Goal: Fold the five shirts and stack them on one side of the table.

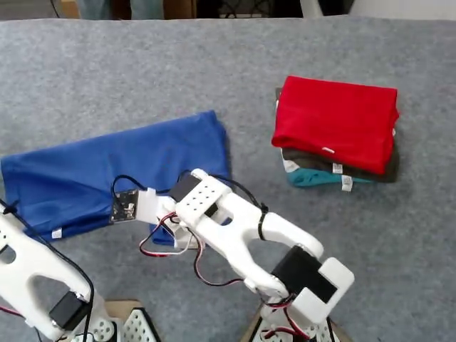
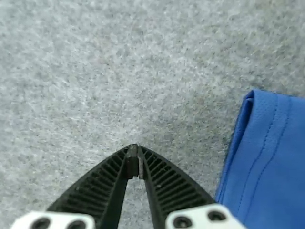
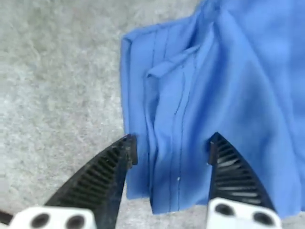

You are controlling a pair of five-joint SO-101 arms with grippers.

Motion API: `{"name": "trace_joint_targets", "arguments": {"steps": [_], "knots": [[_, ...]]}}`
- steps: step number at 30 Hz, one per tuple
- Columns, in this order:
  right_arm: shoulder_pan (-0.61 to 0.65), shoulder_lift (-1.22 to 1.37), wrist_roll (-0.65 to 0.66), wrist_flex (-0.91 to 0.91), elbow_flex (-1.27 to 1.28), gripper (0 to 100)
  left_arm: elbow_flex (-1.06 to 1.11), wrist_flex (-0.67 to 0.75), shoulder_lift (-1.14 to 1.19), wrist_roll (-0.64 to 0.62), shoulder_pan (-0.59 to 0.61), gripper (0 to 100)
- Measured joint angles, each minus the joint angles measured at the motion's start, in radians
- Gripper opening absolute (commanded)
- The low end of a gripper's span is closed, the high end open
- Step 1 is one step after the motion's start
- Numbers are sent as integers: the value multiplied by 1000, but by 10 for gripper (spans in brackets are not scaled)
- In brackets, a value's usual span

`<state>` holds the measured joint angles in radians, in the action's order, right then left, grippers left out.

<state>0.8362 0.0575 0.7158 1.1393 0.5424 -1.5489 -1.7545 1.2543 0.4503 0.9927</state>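
A blue shirt (image 1: 121, 167) lies folded into a long strip on the left of the table. My right arm (image 1: 214, 206) leans over its near edge. In the right wrist view my right gripper (image 3: 171, 143) is open, one finger on each side of a bunched hem corner of the blue shirt (image 3: 238, 71). My left gripper (image 2: 133, 150) is shut on nothing, low over bare grey cloth, with the blue shirt's (image 2: 267, 157) folded edge just beside it. My left arm (image 1: 28, 263) stands at the near left.
On the right, a folded red shirt (image 1: 335, 121) tops a stack, with an olive-brown shirt (image 1: 342, 162) and a teal shirt (image 1: 313, 178) beneath it. Grey felt-like cloth (image 1: 142, 64) covers the table. Open room lies at the back and between the shirt and the stack.
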Motion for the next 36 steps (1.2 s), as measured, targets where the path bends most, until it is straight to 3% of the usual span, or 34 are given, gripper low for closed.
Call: {"name": "trace_joint_targets", "arguments": {"steps": [8,21,27,36], "knots": [[66,12,-35,8,9,256,0,0,0,0,0,29],[74,-6,-38,-89,120,250,0,0,0,0,0,29],[64,28,-38,-86,83,73,0,0,0,0,0,29],[25,163,-38,-11,-77,18,-3,0,25,0,0,29]]}}
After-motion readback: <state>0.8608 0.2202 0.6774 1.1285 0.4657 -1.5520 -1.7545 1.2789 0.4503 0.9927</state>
